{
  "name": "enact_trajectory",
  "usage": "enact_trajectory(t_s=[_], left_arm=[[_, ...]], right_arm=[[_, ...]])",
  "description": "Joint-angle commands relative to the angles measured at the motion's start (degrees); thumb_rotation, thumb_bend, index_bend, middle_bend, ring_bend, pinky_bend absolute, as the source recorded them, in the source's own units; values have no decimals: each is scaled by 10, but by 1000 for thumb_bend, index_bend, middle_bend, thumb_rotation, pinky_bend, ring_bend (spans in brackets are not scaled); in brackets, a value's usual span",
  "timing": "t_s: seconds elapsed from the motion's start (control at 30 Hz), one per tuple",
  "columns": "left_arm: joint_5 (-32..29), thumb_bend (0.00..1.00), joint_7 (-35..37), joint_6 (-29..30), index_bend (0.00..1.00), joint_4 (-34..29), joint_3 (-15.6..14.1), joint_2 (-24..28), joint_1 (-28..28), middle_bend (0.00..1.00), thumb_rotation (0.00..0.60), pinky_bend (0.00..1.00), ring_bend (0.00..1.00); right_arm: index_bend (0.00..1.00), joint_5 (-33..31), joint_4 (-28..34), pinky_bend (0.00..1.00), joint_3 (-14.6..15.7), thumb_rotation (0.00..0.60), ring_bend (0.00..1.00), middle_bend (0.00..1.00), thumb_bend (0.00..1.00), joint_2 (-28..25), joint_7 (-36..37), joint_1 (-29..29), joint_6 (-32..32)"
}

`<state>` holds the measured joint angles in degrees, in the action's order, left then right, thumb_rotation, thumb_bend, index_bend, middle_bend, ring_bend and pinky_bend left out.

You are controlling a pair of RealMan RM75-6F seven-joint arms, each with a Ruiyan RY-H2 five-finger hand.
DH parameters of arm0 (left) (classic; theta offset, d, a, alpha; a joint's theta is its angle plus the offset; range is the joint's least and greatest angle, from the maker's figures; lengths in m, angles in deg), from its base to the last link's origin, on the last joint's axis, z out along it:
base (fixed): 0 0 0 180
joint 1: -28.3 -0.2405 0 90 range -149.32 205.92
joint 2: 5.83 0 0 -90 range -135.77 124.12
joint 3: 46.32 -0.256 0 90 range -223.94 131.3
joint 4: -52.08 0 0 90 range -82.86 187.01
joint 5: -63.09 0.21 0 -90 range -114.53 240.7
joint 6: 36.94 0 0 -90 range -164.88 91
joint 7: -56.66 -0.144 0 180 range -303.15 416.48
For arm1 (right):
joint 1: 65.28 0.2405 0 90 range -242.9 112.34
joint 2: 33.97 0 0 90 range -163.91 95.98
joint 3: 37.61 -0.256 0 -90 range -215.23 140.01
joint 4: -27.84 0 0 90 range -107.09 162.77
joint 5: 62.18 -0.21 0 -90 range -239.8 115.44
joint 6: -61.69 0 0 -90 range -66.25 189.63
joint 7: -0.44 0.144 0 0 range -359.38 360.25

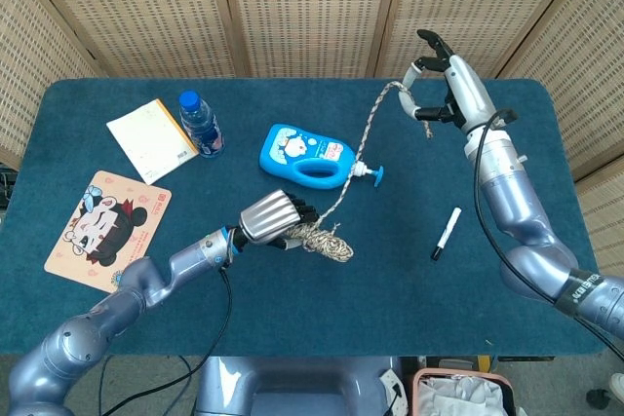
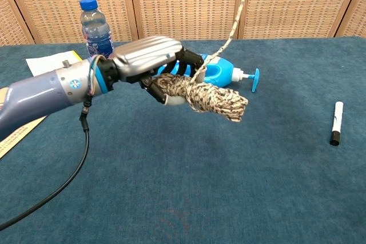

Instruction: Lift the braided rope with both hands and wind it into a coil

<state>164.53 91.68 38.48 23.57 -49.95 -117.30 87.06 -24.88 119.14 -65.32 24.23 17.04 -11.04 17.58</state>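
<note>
Mid-winding: my left robot hand (image 2: 150, 61) grips the coiled braided rope (image 2: 203, 95) above the counter (image 1: 292, 299); right robot hand (image 1: 450, 85) pinches the free end far right. Next: wrap another loop.

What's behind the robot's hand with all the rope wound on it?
Behind the left hand and its rope coil lies a blue pump bottle on its side. Only its neck, pump and part of its blue body show in the chest view; the hand covers the rest.

Left hand (image 1: 265, 219) low, right hand (image 1: 450, 85) raised
</note>
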Motion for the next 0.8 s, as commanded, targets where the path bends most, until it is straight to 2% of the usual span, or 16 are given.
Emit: enact_trajectory(t_s=[0.03, 0.23, 0.33, 0.47, 0.8], left_arm=[[4, 568, 24, 30, 767, -5, -3, 15, -8, 605, 600, 672, 574], [-12, 569, 63, 54, 769, -35, 16, 32, -9, 606, 600, 672, 575], [-38, 569, 97, 36, 769, -78, 38, 48, -6, 606, 600, 672, 575], [-63, 569, 96, 14, 769, -109, 61, 59, 1, 606, 600, 672, 575], [-140, 569, 3, -60, 770, -149, 137, 49, 27, 609, 600, 672, 577]], right_arm=[[697, 14, -24, 0, 13, 600, 0, 45, 471, 18, 20, -16, 24], [697, 59, -58, 0, 27, 600, 0, 46, 471, 44, 54, -40, 54], [697, 89, -71, 0, 35, 600, 0, 47, 471, 59, 73, -53, 70], [698, 123, -72, 0, 43, 600, 0, 47, 471, 67, 82, -64, 77], [703, 218, -24, 0, 80, 600, 0, 47, 471, 66, 82, -111, 50]])
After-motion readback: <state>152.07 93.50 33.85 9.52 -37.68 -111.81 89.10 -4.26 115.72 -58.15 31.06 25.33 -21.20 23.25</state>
